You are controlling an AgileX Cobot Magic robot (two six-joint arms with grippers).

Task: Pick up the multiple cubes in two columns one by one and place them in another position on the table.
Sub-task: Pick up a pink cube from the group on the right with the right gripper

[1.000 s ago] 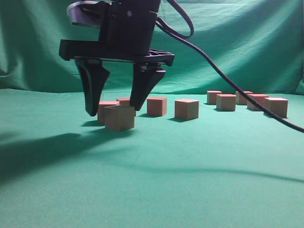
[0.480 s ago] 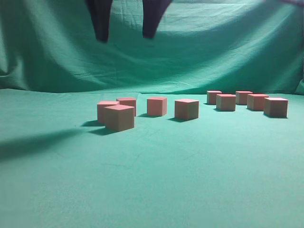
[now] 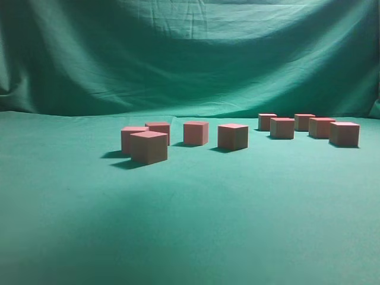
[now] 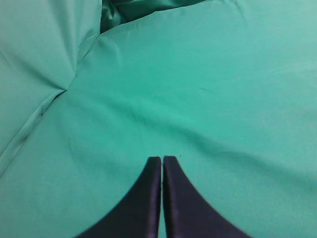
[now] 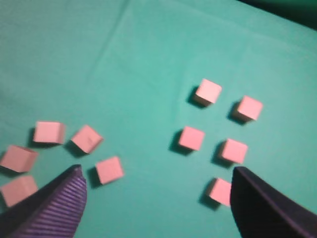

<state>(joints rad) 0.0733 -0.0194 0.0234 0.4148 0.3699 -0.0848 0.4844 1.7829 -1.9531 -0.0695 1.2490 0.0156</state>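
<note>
cubes (image 3: 148, 146) sit in two groups on the table (image 3: 190, 225), and going by how they lie the job looks about half done. at centre left of the exterior view a loose, uneven cluster holds five: one front cube, two tucked behind it, then two more trailing toward the middle. these look like the ones already set down in a new spot. at centre right the other group (image 3: 320, 127) also holds five, lined up tidily in what reads as two short columns; i judge these are the ones not yet moved. that makes ten in all.

the right wrist view agrees: five scattered cubes (image 5: 109, 169) in the lower left of the frame, five ordered ones (image 5: 208, 91) at right. the right end effector (image 5: 153, 208) hangs high above them, spread wide and holding nothing. the left end effector (image 4: 162, 171), at the bottom of its own view, is pressed closed over bare cloth, no cube near it.
</note>
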